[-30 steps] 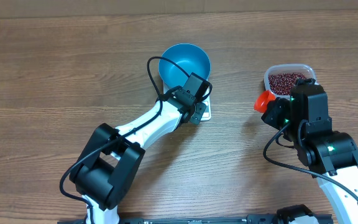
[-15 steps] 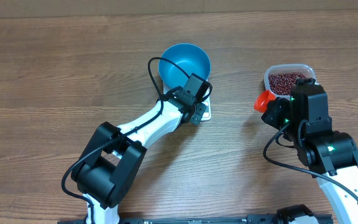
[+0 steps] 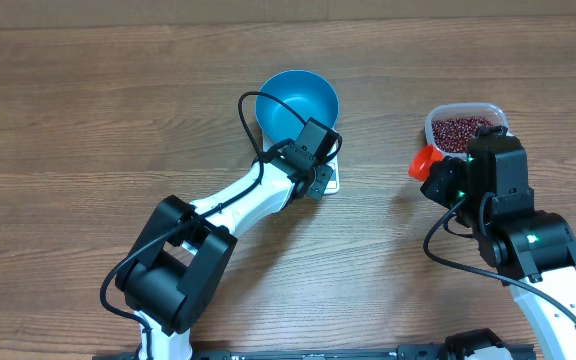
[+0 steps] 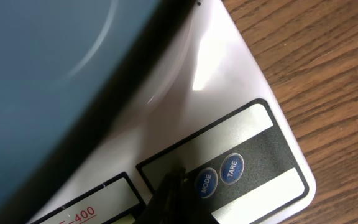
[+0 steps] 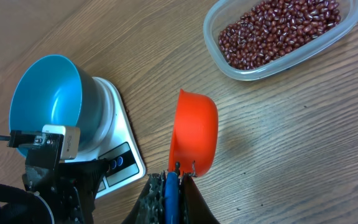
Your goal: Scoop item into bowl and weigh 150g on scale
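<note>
Wooden table [image 3: 68, 120] with a blue bowl [image 3: 297, 100] on a white scale [image 4: 229, 112]. Left gripper [image 4: 169, 186], closed and empty, has its tip at the scale's buttons. Right gripper [image 5: 169, 180] is clamped on an orange scoop [image 5: 194, 130] near a clear tub [image 5: 247, 71] of beans [image 5: 278, 31].

bowl [image 3: 290, 95]: bright blue | scale [image 4: 216, 93]: white, dark grey panel, blue buttons [image 4: 232, 168] | beans [image 5: 278, 31]: dark red-brown | scoop [image 5: 194, 134]: orange | table [image 3: 68, 120]: brown woodgrain
</note>
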